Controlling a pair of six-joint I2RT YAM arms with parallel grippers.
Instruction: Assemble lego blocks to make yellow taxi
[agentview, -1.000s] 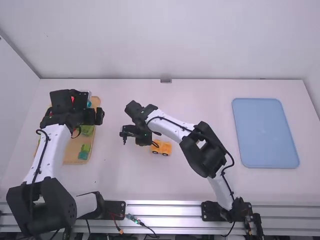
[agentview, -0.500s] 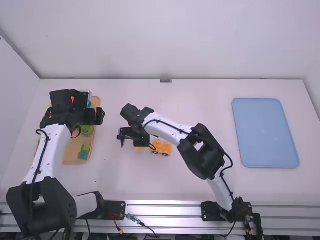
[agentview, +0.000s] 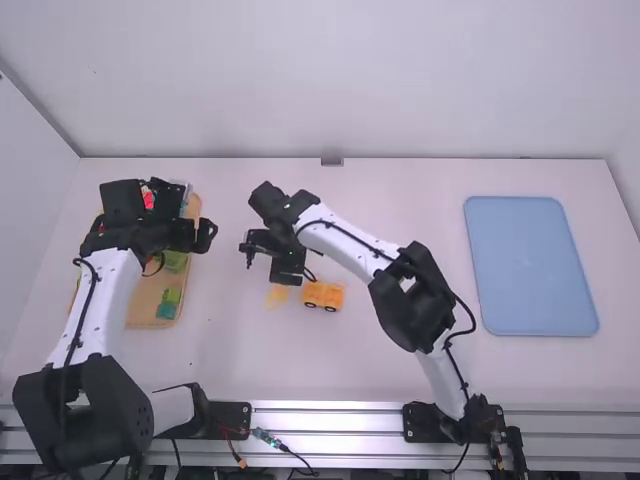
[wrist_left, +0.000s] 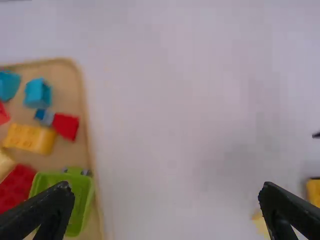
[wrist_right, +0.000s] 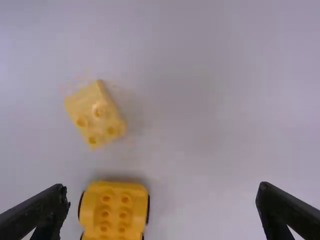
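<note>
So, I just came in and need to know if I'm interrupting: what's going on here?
The robot seems partway through building a lego taxi, with nothing held at the moment. The right claw is open near the wheeled yellow taxi body and a paler yellow brick, which lies apart from it. The left claw is open by the wooden tray of coloured blocks.

Table: parts tray at left of frame, loose blocks lying in it. Wheeled block piece on the tabletop, just below centre of frame. Single block just left of the wheeled block piece, apart from it, also on the tabletop. Second tray at right of frame, well apart from both.
</note>
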